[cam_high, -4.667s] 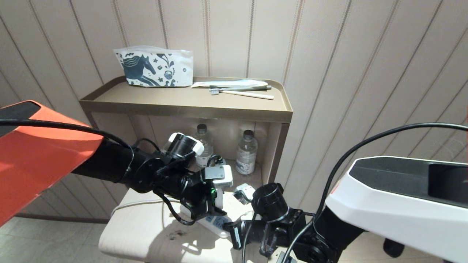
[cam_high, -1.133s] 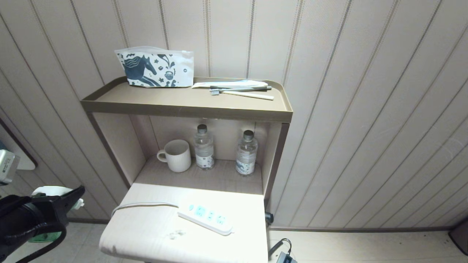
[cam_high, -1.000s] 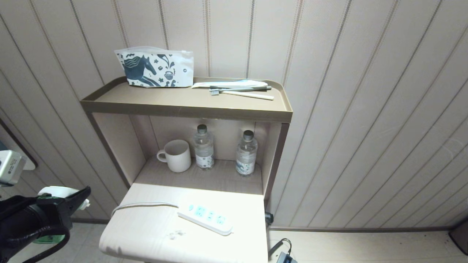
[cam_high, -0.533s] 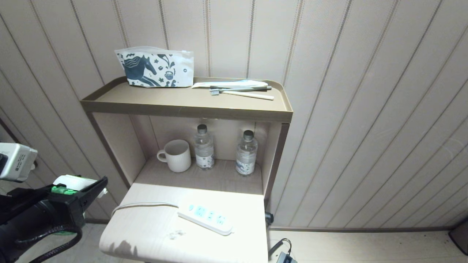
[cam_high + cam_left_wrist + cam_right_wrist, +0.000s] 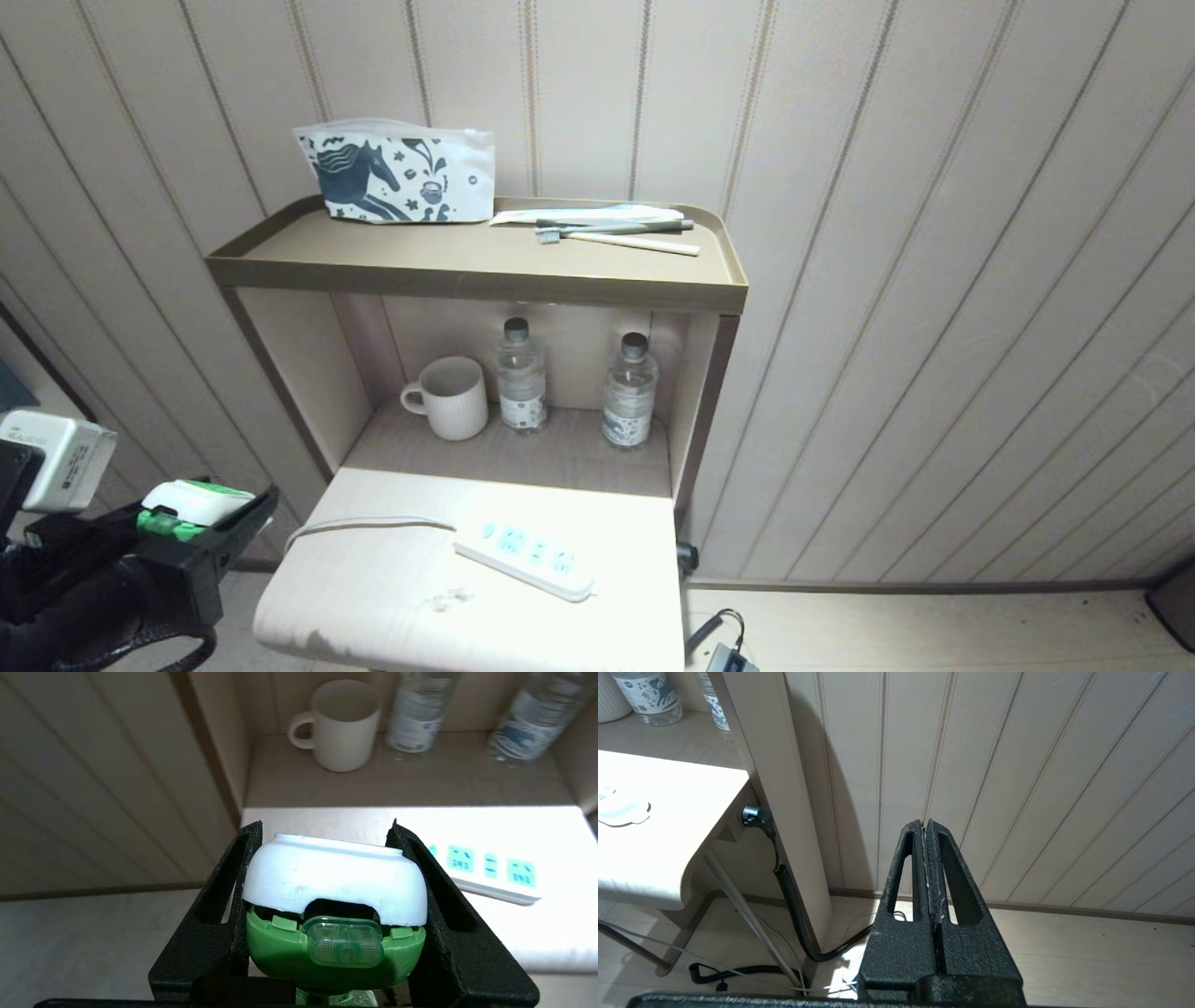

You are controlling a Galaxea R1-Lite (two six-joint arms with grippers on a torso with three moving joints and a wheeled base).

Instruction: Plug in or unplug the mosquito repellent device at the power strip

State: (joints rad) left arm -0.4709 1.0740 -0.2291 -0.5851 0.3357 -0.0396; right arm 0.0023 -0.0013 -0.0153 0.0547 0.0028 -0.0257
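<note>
The mosquito repellent device is pinched in the left tool, off the bench's left edge, well apart from the power strip; the right tool is pressed together.

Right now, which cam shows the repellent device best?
Left wrist view: the mosquito repellent device sits large in mid-frame, clamped in the left tool. Head view catches it only small at the frame's left edge. Right wrist view doesn't show it.

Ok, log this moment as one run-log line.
left gripper: shut on green-and-white plastic mosquito repellent device, left of table | long white power strip: sockets empty | right gripper: shut, parked
</note>
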